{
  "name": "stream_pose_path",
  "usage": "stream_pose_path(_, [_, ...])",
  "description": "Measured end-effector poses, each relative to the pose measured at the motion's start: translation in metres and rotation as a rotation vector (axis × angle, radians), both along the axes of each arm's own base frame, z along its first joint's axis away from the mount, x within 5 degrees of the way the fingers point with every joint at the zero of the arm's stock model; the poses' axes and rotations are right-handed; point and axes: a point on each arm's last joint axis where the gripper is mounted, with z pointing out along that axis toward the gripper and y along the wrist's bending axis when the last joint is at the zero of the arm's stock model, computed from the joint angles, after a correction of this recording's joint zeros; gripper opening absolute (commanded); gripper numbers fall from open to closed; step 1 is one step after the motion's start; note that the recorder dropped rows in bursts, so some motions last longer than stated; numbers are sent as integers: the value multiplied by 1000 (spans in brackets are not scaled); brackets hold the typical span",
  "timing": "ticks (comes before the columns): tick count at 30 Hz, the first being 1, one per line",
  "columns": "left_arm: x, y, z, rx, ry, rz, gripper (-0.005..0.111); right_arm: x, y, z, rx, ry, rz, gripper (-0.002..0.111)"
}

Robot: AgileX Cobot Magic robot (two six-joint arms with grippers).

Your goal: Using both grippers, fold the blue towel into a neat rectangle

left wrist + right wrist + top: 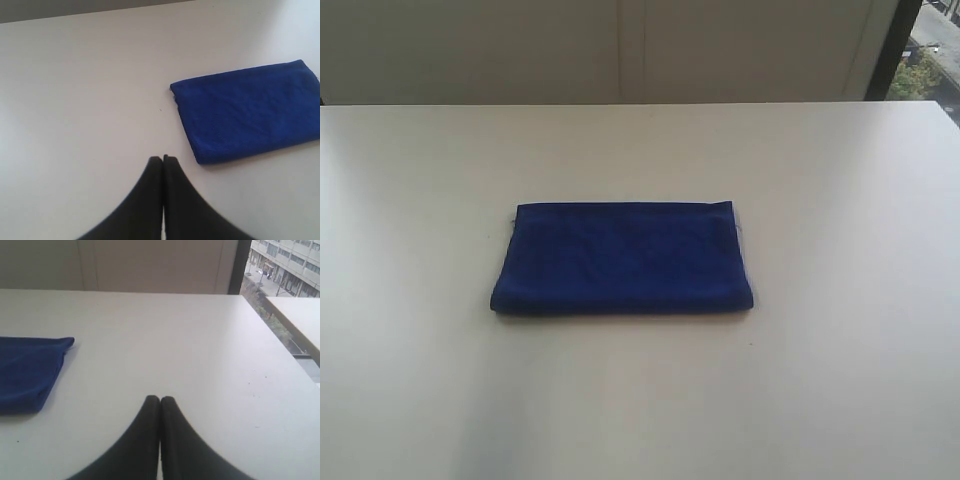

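Note:
The blue towel (pixel 623 258) lies flat in the middle of the white table (pixel 420 380), folded into a compact rectangle with layered edges along its right side. In the left wrist view the blue towel (pixel 250 110) sits off to one side of my left gripper (pixel 163 159), which is shut and empty above bare tabletop, clear of the cloth. My right gripper (pixel 160 399) is also shut with nothing in it, apart from the blue towel (pixel 27 372), whose corner shows at the picture's edge. Neither gripper appears in the exterior view.
The table's far edge meets a pale wall (pixel 620 50). A dark window frame (pixel 895 45) stands at the back right, with buildings (pixel 290 260) outside. The table's right edge (pixel 280 340) runs near the right gripper's side.

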Motion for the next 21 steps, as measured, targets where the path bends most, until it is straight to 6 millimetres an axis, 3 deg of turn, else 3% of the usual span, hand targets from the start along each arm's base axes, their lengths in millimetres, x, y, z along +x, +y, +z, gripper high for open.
stream_pose_path(18, [0,0,0,0,0,0,0,-1,0,-6,-11,44,0,0])
stream_pose_path(21, [-8,1,1,36,-40,-14,0,-1,0,-6,-11,46,0,0])
